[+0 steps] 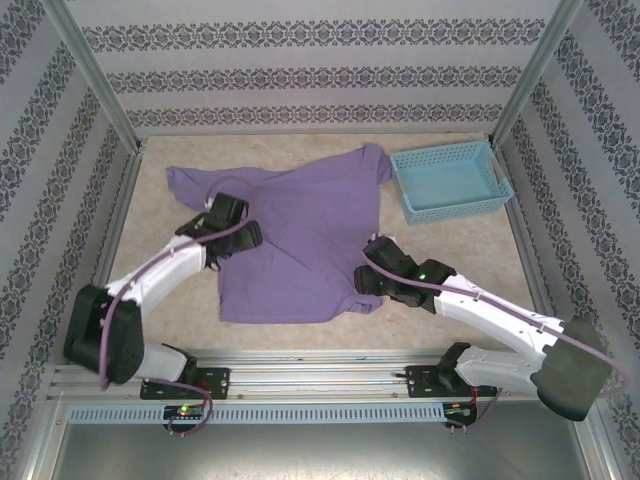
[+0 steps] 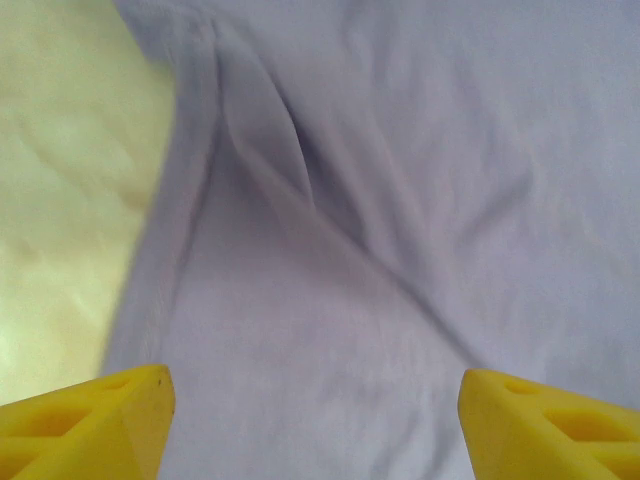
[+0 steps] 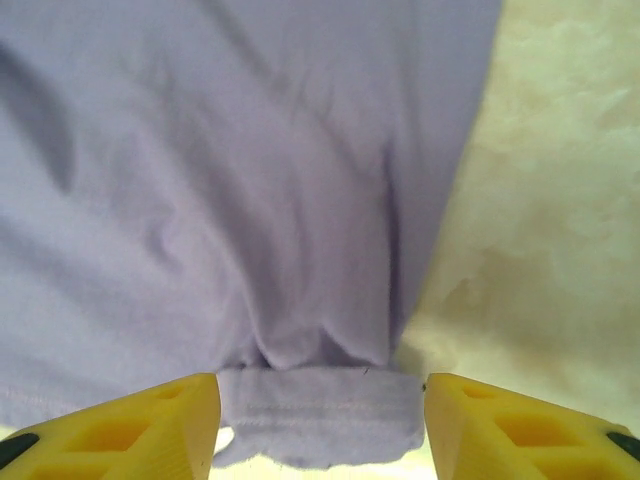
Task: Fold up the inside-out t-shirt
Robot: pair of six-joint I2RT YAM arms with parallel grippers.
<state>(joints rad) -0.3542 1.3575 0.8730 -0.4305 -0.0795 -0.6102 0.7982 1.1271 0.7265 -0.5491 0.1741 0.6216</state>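
We see the inside-out t-shirt (image 1: 300,235) spread flat mid-table (image 1: 470,260), with the blue basket (image 1: 497,175) just beside its far right sleeve. The left gripper (image 2: 315,385) hangs over the shirt's left edge, its 2 fingers wide apart and holding nothing. The right gripper (image 3: 320,395) sits at the shirt's near right corner. A turned-up bit of hem fills the gap between its 2 parted fingers, and we cannot tell whether it is pinched.

Floral-striped wallpaper walls (image 1: 320,70), mottled beige tabletop (image 1: 450,260).
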